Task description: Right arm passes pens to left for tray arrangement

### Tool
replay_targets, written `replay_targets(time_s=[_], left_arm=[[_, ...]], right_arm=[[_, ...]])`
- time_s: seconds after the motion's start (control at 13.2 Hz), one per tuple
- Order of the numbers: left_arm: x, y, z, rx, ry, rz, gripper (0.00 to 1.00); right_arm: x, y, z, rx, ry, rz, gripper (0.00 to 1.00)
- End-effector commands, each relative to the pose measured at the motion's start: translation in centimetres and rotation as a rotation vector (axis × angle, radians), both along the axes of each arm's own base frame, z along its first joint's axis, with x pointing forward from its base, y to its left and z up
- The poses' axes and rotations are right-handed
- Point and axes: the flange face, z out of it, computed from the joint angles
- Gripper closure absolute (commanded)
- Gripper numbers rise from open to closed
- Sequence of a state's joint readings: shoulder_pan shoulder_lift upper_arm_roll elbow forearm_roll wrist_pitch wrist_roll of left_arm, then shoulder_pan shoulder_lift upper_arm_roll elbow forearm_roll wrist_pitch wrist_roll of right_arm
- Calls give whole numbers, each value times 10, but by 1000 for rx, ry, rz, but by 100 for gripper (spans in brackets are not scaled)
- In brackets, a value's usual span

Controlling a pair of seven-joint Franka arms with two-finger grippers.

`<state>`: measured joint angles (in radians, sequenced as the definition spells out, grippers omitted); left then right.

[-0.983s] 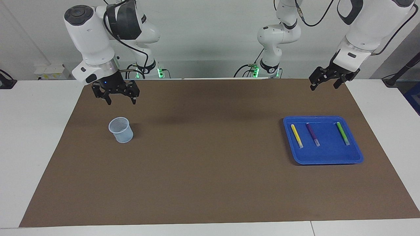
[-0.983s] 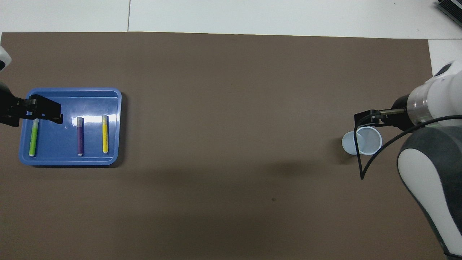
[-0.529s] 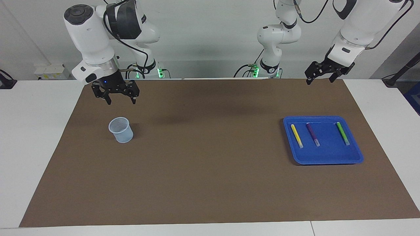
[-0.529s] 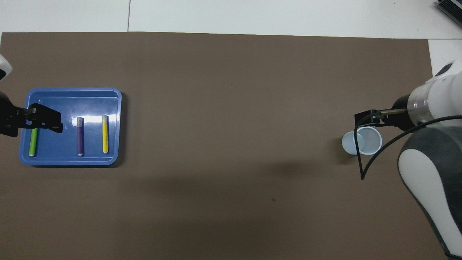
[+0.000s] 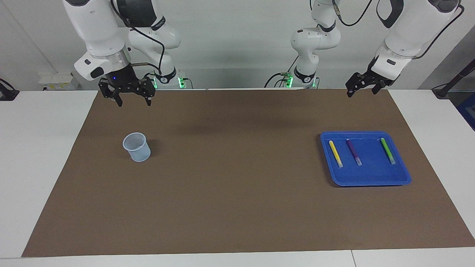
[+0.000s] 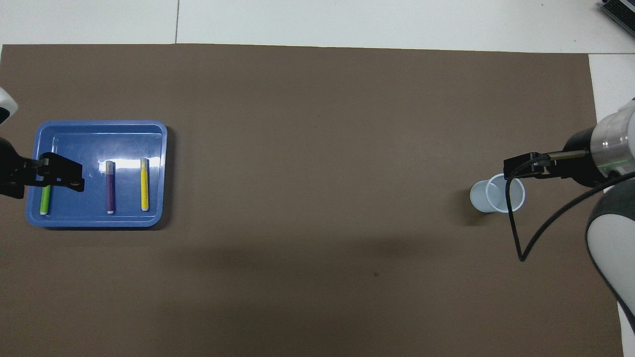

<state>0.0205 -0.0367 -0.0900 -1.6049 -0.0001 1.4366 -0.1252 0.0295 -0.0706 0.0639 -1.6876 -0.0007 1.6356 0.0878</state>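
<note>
Overhead view: pens (image 6: 110, 187) lie side by side in the tray (image 6: 99, 220) at nine o'clock, so both empty grippers, left (image 5: 362, 87) and right (image 5: 129, 97), hang wide-fingered.

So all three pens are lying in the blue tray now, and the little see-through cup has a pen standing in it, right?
Not quite. The yellow pen, purple pen and green pen do lie side by side in the blue tray, but the cup holds no pen. The overhead view looks straight into it and shows only its pale bottom.
</note>
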Motion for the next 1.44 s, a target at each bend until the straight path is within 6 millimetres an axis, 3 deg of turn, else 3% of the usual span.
replay_targets(time_s=[0.0,0.76,0.91,1.36], left_arm=[[-11,0,0,2,3,12,0],[-11,18,-4,2,16,41,0],[-10,16,-2,-4,10,39,0],[-10,17,-2,-48,6,47,0]], right_arm=[[-4,1,10,21,11,11,0],[1,-8,3,23,22,-8,0],[6,-10,-6,23,43,-11,0],[8,-10,-4,20,45,-12,0]])
